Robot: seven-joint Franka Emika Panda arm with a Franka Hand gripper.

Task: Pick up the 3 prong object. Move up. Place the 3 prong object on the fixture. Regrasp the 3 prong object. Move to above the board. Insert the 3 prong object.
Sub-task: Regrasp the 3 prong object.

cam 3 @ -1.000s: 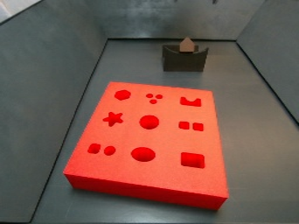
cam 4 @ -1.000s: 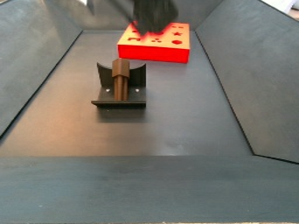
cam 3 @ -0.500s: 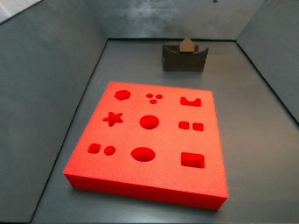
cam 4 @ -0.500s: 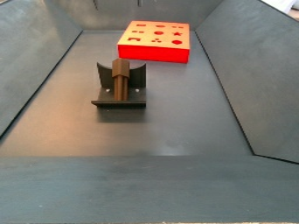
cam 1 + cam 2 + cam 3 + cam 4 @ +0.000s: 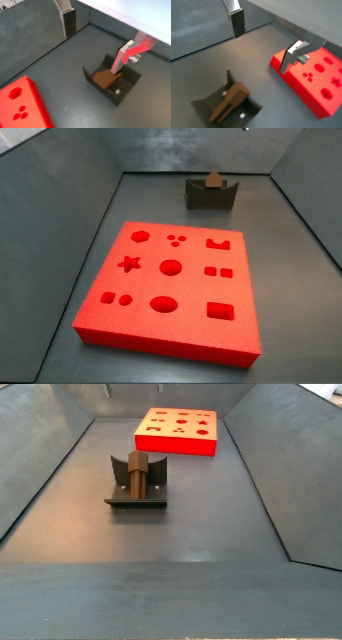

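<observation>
Claw (image 5: 97,35) hangs high above the worktop (image 5: 201,524), almost out of both side views; its fingers (image 5: 236,22) are spread wide, nothing between them. The 3 prong object (image 5: 136,474) (brown, elongated, lighter tan face) sits in the notch of the fixture (image 5: 135,496), leaning against the upright, long axis steep. The board (image 5: 167,288) lies well apart.

No text, label, brand, number or sign is being shown legibly in any view. Nothing written is being carried by the board (image 5: 171,288), whose face is marked only by shaped cutouts, by the fixture (image 5: 135,484), by the 3 prong object (image 5: 230,101), or by the gripper (image 5: 93,31), seen mostly in the wrist views.
</observation>
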